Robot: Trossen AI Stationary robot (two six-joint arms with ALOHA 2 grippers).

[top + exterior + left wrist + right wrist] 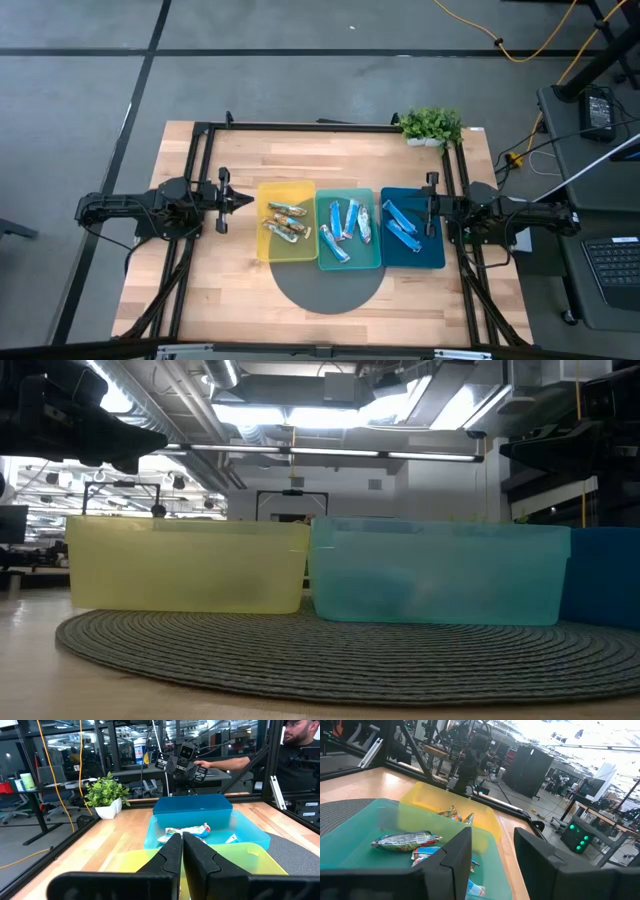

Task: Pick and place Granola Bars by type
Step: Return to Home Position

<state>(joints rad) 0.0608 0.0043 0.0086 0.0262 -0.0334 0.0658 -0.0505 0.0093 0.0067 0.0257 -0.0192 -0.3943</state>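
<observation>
Bars (285, 228) lay sorted in trays (287, 192) as the arms seemed nearly home — left hand (182, 840) closed, right hand (492, 840) spread, empty — only parking ahead.

Bright ceiling lights (262, 412) glare overhead; the table (240, 290) is evenly lit.

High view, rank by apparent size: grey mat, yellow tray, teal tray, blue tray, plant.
1. grey mat, largest even though it lies partly under the trays
2. yellow tray, teal tray, blue tray: too alike to rank
3. plant, smallest
</observation>
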